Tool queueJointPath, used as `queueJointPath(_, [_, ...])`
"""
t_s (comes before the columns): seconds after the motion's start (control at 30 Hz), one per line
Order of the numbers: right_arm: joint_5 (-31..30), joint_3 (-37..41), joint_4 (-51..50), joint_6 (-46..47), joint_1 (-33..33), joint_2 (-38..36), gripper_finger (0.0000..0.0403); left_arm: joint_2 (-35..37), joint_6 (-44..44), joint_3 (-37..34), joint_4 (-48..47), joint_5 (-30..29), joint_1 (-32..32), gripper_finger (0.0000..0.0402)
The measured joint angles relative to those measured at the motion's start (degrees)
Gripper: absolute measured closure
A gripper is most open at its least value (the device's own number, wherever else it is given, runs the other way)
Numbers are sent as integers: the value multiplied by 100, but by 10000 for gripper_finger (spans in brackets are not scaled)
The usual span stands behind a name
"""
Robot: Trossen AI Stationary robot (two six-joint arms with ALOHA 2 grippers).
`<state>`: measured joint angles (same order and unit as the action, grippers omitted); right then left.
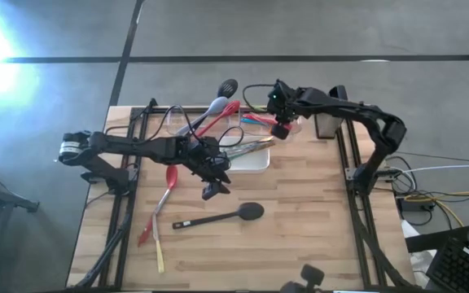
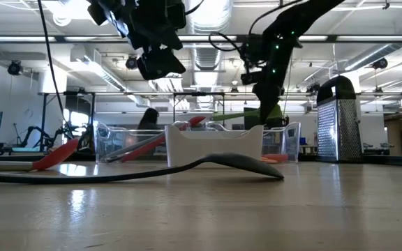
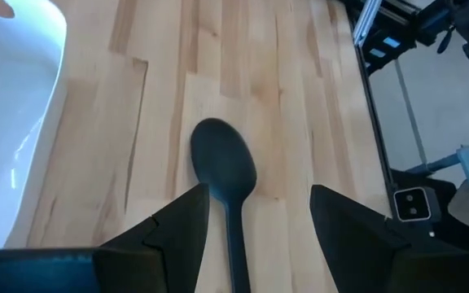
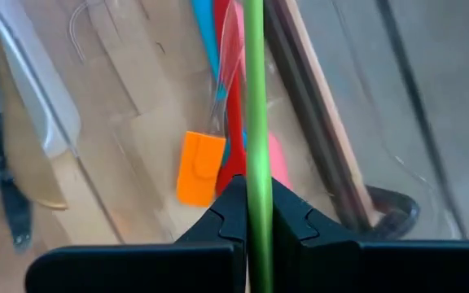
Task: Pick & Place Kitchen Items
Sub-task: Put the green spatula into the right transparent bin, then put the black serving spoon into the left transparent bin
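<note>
A black spoon (image 1: 218, 218) lies flat on the wooden table, its bowl (image 3: 222, 163) pointing toward the right edge. My left gripper (image 1: 214, 189) hangs open well above its handle (image 3: 236, 244), one finger on each side in the left wrist view, touching nothing. My right gripper (image 1: 282, 129) is shut on a slim green utensil (image 4: 256, 98) over a clear bin (image 1: 260, 122) at the table's far side. In that bin lie an orange spatula (image 4: 199, 167) and red, blue and pink utensils. A red spoon (image 1: 169, 176) and a yellow utensil (image 1: 159, 254) lie at the near left. My right gripper pinches the green utensil's thin handle (image 4: 256, 191) between its two fingers. The fingers come from above, slanting down. The handle runs on forward past the fingertips and is held clear above the bin's contents.
A white square dish (image 1: 251, 156) stands mid-table between the two grippers. A second clear bin (image 1: 210, 120) at the far side holds grey, red and black utensils. A metal grater (image 2: 337, 118) stands at the far right. Bare wood lies to the near right.
</note>
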<state>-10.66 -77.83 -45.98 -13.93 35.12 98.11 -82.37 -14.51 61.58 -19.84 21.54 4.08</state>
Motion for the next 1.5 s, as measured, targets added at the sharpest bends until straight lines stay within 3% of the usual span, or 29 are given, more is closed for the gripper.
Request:
queueJointPath(0.3, [497,81,10,-3,231,183,392,0,143,0,-15,0,5,183])
queueJointPath(0.77, [838,79,36,-108,382,853,392,0,189,0,30,-50,4,183])
queueJointPath(1.1, [1115,101,144,-114,626,930,391,0,242,0,30,-179,4,183])
queueJointPath(1.5, [1110,99,210,-281,580,930,332,0,313,0,31,-216,4,183])
